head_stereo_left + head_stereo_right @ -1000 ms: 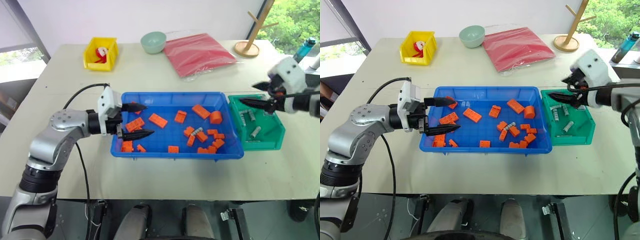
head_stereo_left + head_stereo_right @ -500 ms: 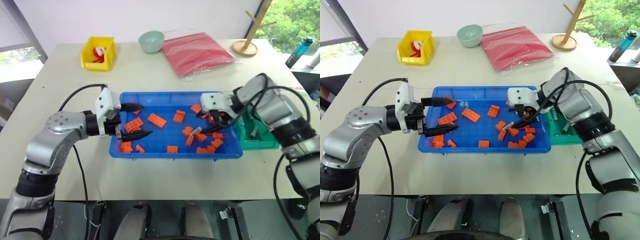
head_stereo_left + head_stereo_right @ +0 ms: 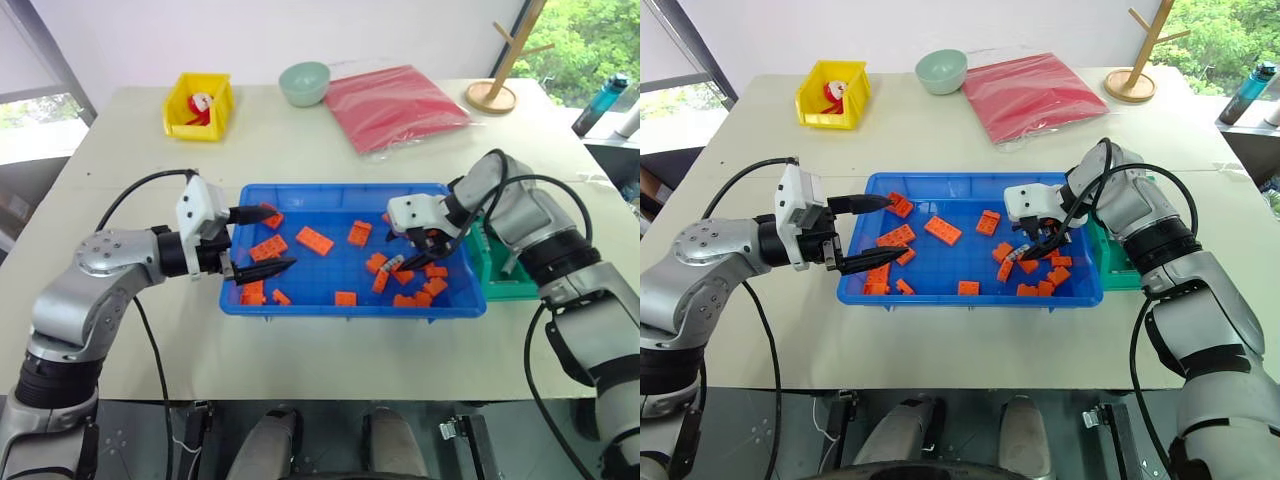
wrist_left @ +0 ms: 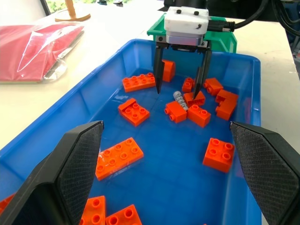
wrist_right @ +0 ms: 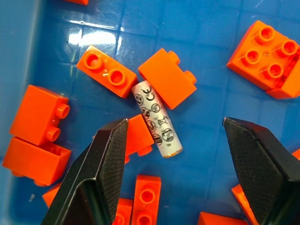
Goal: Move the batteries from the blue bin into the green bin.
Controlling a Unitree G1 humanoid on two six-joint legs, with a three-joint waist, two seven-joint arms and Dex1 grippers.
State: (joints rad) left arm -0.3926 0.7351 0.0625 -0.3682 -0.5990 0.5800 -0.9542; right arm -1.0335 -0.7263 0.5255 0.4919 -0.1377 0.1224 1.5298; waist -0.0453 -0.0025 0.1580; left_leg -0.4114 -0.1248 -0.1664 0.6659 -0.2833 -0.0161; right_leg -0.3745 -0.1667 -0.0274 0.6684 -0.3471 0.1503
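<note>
Swung over from above the green bin (image 3: 497, 270) since a second ago, right gripper (image 4: 180, 89) now spread, pointing down astride a battery (image 5: 156, 119) with CE mark, among orange blocks (image 5: 166, 78) in the blue bin (image 3: 330, 302); left gripper (image 3: 262, 241) spread at bin's left end.

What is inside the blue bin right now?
The blue bin holds scattered orange building blocks and one battery wedged among blocks, under the open right gripper. More batteries could be hidden under blocks; that cannot be seen.
</note>
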